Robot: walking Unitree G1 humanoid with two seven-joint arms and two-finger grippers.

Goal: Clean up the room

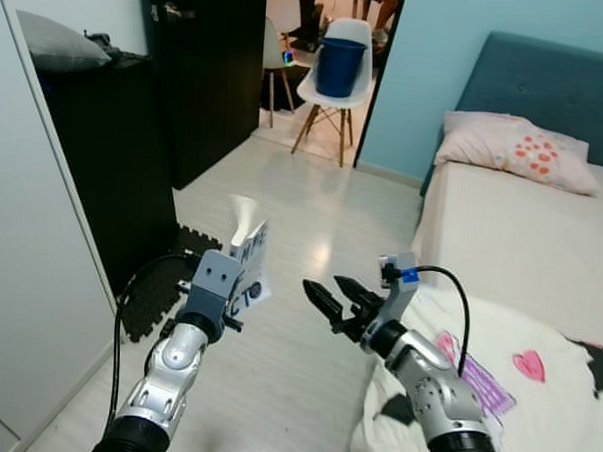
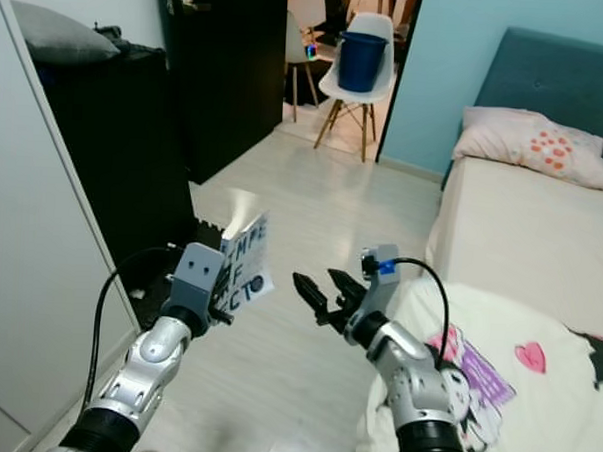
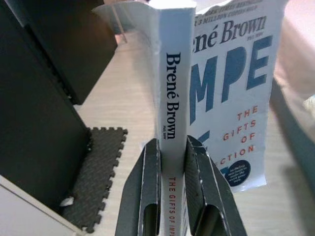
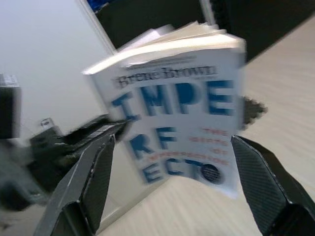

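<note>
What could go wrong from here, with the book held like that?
1. The left tool pinches the white paperback book only at its spine, so the loose cover and pages may flop and let it slip to the pale wood floor.
2. The open right tool faces the book and could knock it if it advances.

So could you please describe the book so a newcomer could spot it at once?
Start at the tall black cabinet left of the pale wood floor. In front of it the left claw grips a white paperback book by its spine, big blue letters on the cover.
</note>
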